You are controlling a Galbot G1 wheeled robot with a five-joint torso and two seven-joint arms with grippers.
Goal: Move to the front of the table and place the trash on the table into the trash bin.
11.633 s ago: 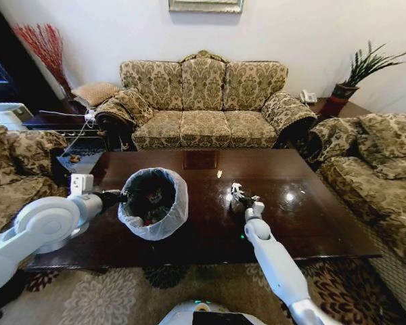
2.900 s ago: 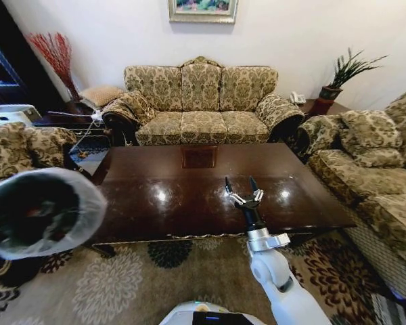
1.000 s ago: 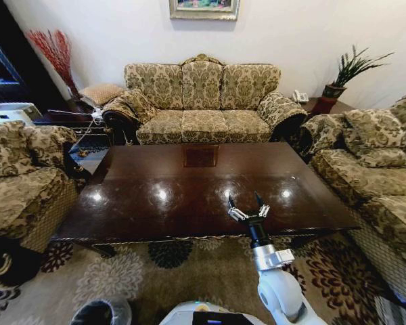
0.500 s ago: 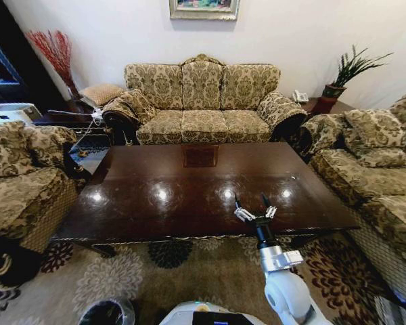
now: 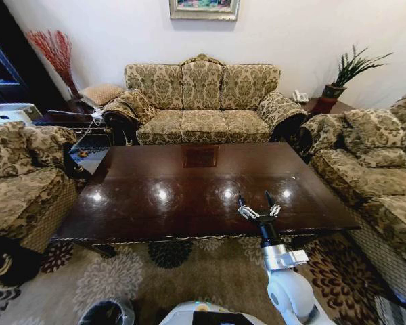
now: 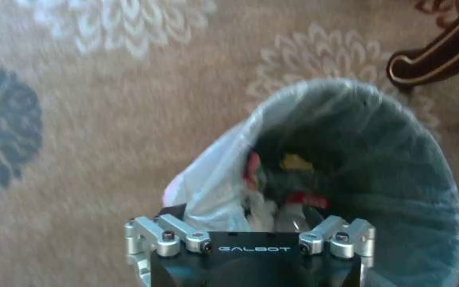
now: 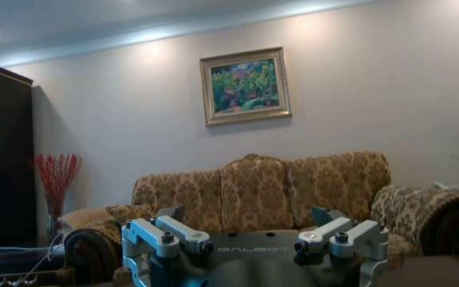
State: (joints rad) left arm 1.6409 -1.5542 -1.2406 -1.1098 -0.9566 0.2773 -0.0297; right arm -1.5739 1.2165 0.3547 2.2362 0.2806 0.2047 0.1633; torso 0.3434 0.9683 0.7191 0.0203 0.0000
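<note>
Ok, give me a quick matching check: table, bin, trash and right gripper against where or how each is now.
Things:
1 table
2 bin
3 trash
4 right gripper

States:
A standing on the carpet
B open, over the table's near edge
C inside the bin
D in front of the sofa

Pairs: 1-D, 2-A, 3-C, 4-B
</note>
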